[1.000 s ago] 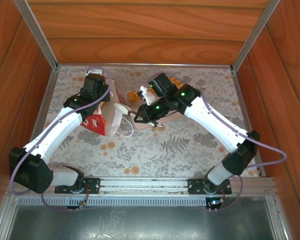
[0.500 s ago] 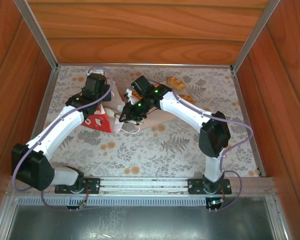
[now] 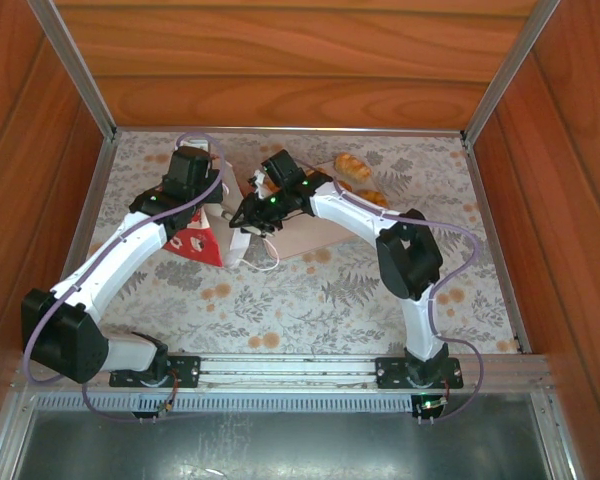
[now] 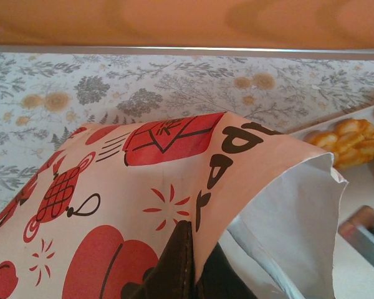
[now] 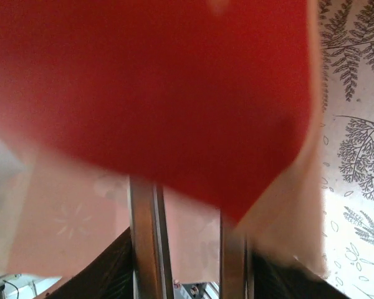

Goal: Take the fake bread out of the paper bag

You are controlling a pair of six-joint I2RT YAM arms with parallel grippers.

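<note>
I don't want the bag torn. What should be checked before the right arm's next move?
1. Left gripper clamped on bag: ok.
2. Bag mouth open: ok.
3. Right gripper open, close against the bag: ok.
4. Bare room on tray beside bread: ok.
5. More bread inside bag: cannot tell.

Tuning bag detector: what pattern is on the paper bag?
The paper bag is pale with red motifs and dark lettering; best in left wrist view.
</note>
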